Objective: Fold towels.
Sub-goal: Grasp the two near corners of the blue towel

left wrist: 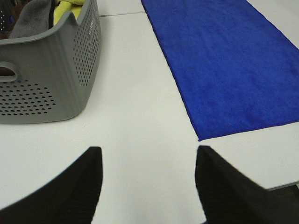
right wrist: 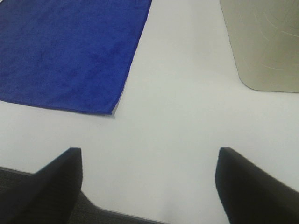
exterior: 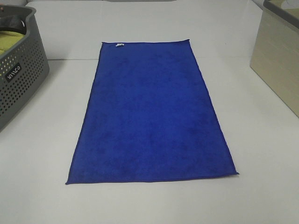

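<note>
The royal-blue towel (exterior: 152,112) lies flat and spread out lengthwise on the white table, with a small white tag (exterior: 119,45) at its far edge. It also shows in the left wrist view (left wrist: 229,65) and the right wrist view (right wrist: 65,51). My left gripper (left wrist: 147,186) is open and empty above bare table, short of the towel's near left corner (left wrist: 199,139). My right gripper (right wrist: 149,186) is open and empty above bare table, short of the near right corner (right wrist: 112,112). Neither gripper shows in the exterior high view.
A grey perforated basket (exterior: 18,74) stands at the far left, holding yellow-green and grey cloths (left wrist: 60,9). A beige bin (exterior: 280,60) stands at the far right; it also shows in the right wrist view (right wrist: 266,42). The table's front edge (right wrist: 117,214) runs just under the right gripper.
</note>
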Available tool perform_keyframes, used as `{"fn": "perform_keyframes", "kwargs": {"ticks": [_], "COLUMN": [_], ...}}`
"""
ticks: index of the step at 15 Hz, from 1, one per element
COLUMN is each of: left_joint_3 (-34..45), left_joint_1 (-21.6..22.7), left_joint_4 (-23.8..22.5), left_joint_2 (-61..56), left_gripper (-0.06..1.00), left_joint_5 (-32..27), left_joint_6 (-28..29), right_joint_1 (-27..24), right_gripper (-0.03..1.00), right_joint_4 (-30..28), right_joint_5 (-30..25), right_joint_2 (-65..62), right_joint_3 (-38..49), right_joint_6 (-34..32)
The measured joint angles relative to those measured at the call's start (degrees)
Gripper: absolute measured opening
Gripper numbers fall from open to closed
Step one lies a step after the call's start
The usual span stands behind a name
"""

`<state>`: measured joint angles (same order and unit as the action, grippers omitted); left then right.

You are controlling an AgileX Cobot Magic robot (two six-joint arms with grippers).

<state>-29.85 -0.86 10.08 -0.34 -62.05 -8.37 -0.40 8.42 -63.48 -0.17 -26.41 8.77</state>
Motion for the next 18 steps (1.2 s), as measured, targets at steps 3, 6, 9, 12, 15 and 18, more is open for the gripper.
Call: {"fn": "perform_keyframes", "kwargs": {"ticks": [3,6,9,12,15,18], "left_joint_3": [0.00,0.00,0.00,-0.34,-0.97,-0.97], "left_joint_1": [0.00,0.00,0.00,0.00,0.00,0.00], "left_joint_4": [0.00,0.00,0.00,0.00,0.11,2.01], "left_joint_2": [0.00,0.00,0.00,0.00,3.04,12.26], "left_gripper": [0.57,0.57,0.57,0.57,0.57,0.57], "left_joint_5": [0.00,0.00,0.00,0.69,11.29,19.77], "left_joint_6": [0.00,0.00,0.00,0.17,3.27,13.52], "right_joint_1": [0.00,0.00,0.00,0.00,0.00,0.00], "right_gripper": [0.77,0.77,0.77,0.77,0.77,0.77], "right_joint_4": [0.00,0.00,0.00,0.00,0.00,0.00], "right_joint_5": [0.00,0.00,0.00,0.23,5.84,13.52], "right_joint_2": [0.00,0.00,0.00,-0.06,3.09,9.80], "right_joint_3": [0.00,0.00,0.00,-0.11,-0.69,-0.92], "right_joint_6": [0.00,0.00,0.00,0.00,0.00,-2.35]}}
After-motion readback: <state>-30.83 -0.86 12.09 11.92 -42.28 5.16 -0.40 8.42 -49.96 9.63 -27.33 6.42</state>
